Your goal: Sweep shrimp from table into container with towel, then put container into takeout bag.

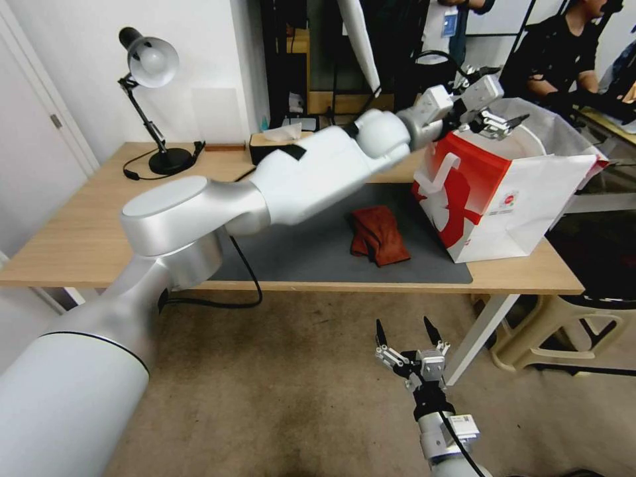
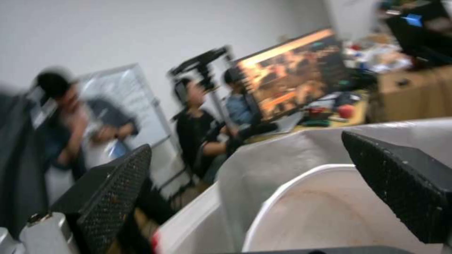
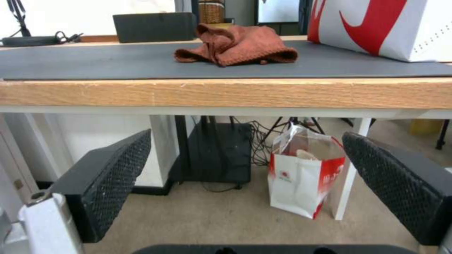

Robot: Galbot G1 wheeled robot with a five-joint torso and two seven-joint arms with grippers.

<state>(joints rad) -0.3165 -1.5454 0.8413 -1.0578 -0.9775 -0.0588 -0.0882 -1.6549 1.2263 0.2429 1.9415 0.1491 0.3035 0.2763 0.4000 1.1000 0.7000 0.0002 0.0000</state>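
The red-and-white takeout bag (image 1: 490, 199) stands on the right end of the table (image 1: 86, 238). My left gripper (image 1: 502, 123) hovers open over its mouth. In the left wrist view, the left gripper (image 2: 245, 143) holds nothing, and below it the white container (image 2: 301, 208) sits inside the bag (image 2: 263, 158). Its rim (image 1: 533, 140) shows at the bag's opening. The rust-brown towel (image 1: 379, 233) lies crumpled on the dark mat (image 1: 311, 255). My right gripper (image 1: 404, 326) stays low in front of the table edge, open and empty. The shrimp are out of view.
A desk lamp (image 1: 152, 63) and a black tissue box (image 1: 265, 147) stand at the table's back. A small red-and-white bag (image 3: 303, 176) sits on the floor under the table (image 3: 226, 93). A beige stool (image 1: 563, 324) stands at the right.
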